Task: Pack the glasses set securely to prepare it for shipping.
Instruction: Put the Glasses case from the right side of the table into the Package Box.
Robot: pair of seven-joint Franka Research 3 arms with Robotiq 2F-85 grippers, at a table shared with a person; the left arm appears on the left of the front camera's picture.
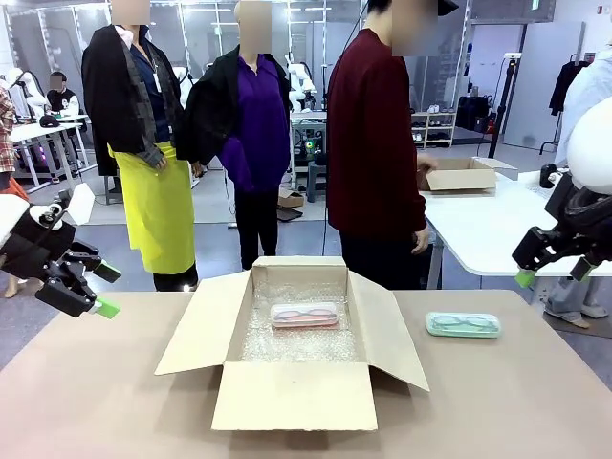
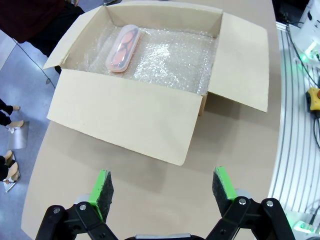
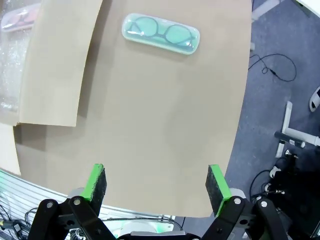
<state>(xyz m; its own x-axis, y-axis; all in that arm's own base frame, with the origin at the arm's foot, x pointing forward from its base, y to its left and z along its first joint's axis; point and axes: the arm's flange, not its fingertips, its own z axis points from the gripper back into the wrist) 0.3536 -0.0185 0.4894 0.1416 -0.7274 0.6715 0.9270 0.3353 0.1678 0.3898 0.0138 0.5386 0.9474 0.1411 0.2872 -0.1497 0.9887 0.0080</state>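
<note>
The glasses set is two flat, rounded-rectangle cases with clear lids, each showing a frame in the case's own colour.

At 9 o'clock of the box, the left jaws hang over the left edge of the counter. They are spread wide, with nothing between the green pads.

The box stands open at the counter's middle with its flaps folded out. Its floor is lined with bubble wrap. The pink case lies flat on the wrap toward 12 o'clock of the box floor, its long side running across.

The mint case lies flat on the bare counter at 3 o'clock of the box, near the right flap but clear of it. At 2 o'clock of that case, the right jaws hang above the counter's far right corner, equally wide and holding nothing.
</note>
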